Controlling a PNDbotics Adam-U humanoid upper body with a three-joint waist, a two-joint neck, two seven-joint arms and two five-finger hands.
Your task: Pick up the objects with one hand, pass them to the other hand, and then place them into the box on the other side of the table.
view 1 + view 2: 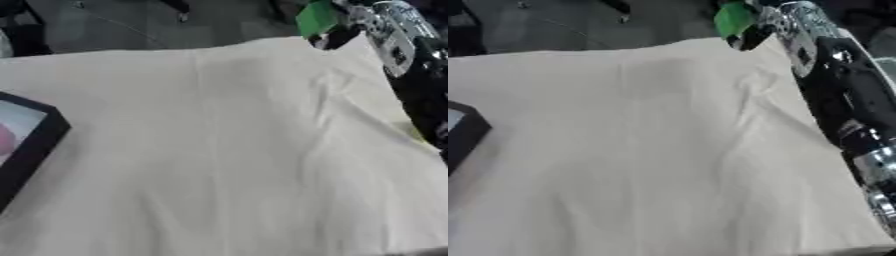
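Both views: stereo pair in the head, looking steeply down and forward onto the counter [227,150], covered in a cream cloth. Close range, so the cloth fills most of each frame, with only a strip of dark floor [131,25] along the top. Horizon slightly askew; the far counter edge rises toward the upper right. Overlap is almost total. Right eye is shifted sideways: the black box [35,145] at the left edge shows more in the left eye and is just a corner in the right eye. The right arm [842,105] at the right edge takes more of the frame in the right eye.
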